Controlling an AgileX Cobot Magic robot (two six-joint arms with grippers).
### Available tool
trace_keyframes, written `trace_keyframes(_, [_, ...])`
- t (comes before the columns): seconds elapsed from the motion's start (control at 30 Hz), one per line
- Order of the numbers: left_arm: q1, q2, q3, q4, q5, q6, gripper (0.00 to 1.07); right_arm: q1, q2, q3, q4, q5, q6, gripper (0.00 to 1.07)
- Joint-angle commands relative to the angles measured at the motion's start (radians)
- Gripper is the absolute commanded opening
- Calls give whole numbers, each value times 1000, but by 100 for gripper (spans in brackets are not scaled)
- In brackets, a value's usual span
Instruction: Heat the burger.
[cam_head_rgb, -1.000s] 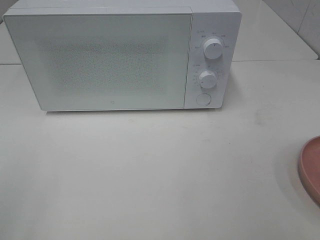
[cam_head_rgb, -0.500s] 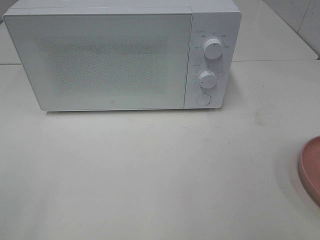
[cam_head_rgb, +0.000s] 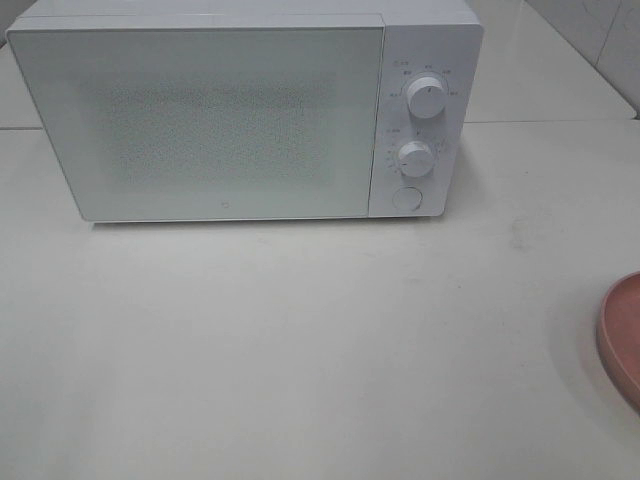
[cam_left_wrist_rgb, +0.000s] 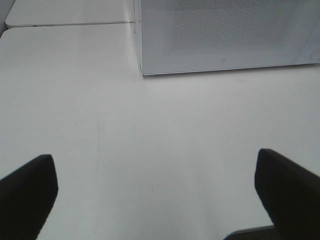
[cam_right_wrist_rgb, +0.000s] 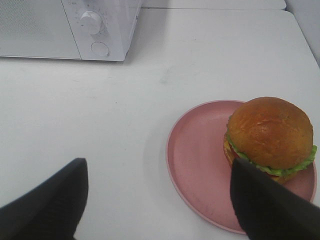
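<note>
burger (cam_right_wrist_rgb: 270, 136) on pink plate (cam_right_wrist_rgb: 200, 155), just beyond right pincer (cam_right_wrist_rgb: 160, 200); pincer open, empty, not touching.

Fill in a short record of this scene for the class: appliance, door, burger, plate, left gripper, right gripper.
appliance: white microwave at the back of the table
door: shut
burger: whole, on the plate, outside the microwave
plate: pink, round, right of the microwave
left gripper: open, empty, above bare table in front of the door
right gripper: open, empty, near the plate
</note>
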Motion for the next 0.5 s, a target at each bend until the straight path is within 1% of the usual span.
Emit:
trace_keyframes(0.03, [4,-25,0,-9,-13,-7,101,-8,-22,2,-2,1,-7,75])
trace_keyframes(0.5, [4,-25,0,-9,-13,-7,101,-8,-22,2,-2,1,-7,75])
